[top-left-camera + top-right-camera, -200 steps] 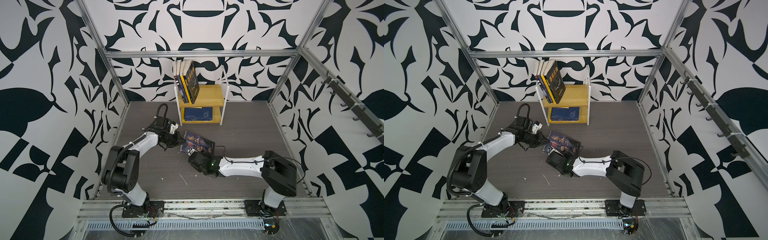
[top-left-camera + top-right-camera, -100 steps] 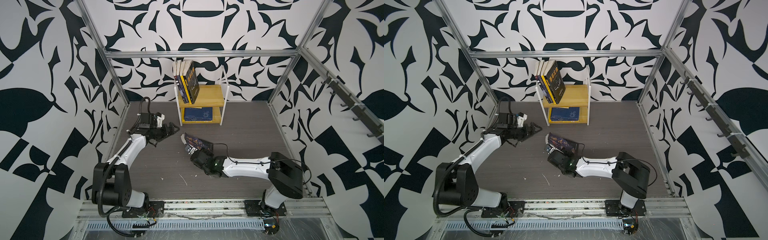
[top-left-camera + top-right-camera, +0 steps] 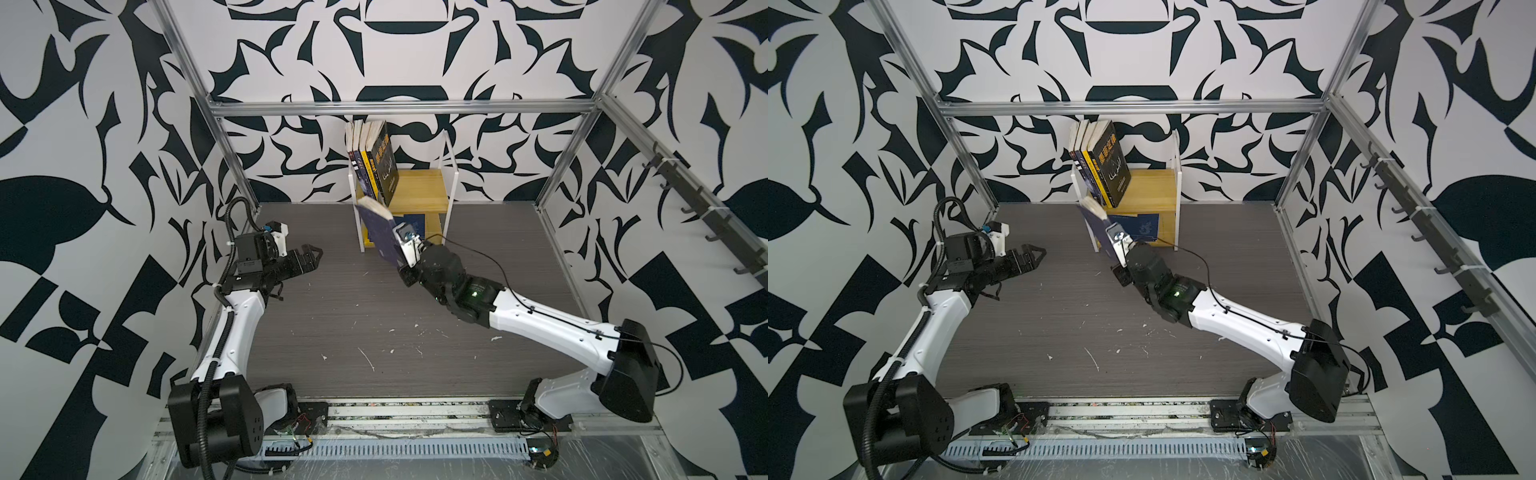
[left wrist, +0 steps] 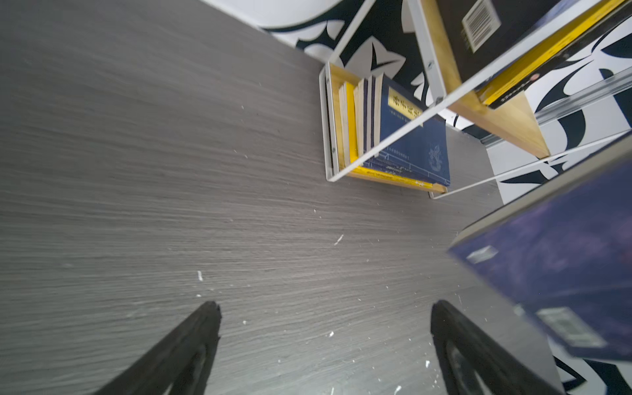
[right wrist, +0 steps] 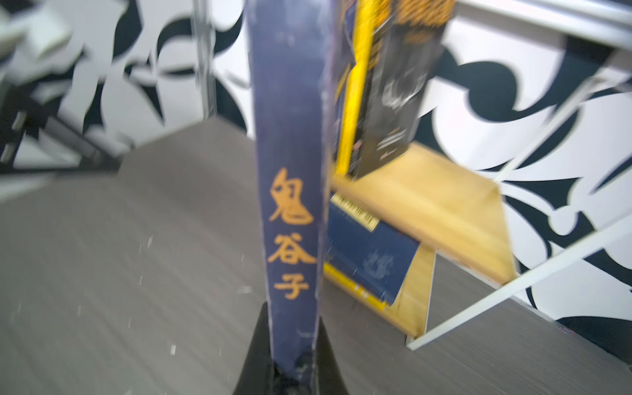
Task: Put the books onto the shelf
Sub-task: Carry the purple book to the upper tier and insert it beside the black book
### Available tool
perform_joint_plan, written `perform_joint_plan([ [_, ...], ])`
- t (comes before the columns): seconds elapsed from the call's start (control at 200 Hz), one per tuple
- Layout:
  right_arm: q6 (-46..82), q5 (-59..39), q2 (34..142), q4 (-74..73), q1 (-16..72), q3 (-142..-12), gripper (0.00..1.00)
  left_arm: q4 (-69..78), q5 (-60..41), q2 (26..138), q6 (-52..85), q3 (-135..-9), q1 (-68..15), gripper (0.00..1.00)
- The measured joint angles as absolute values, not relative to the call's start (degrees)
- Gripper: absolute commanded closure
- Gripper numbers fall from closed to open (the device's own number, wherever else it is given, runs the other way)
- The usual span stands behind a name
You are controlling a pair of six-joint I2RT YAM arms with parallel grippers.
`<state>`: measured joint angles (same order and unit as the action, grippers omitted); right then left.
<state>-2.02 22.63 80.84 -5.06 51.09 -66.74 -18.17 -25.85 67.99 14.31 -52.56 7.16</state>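
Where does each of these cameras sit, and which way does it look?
Both top views: high above the front, looking down at table, shelf, left arm, right arm.
Left wrist: on the left arm, facing the shelf; open left end effector shows.
Right wrist: on the right arm, facing the shelf; right end effector grips the purple book.
Shared: all show that book.

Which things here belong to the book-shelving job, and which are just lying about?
Belong to the job:
- dark blue book, gripped by the right gripper
- shelf
- upright books on its top board
- navy books on its lower board
- left gripper, open and empty

Just lying about:
- white scraps on the table
- hook rail on the side wall
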Motion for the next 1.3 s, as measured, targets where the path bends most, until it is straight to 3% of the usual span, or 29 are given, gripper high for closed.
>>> perform_joint_plan([
  [0.32,0.5,26.5,86.2,-16.4,43.6,-79.1,1.0,-18.3,-25.3,67.0,10.5,-52.6,7.9,0.01],
  [0.775,-0.4,32.4,109.3,-25.8,38.1,-92.9,1.0,-19.2,-25.4,67.0,10.4,-52.6,7.5,0.01],
  [1.3,0.4,24.5,117.4,-25.5,38.3,-99.5,1.0,-19.4,-25.4,67.0,9.1,-52.6,7.4,0.01],
])
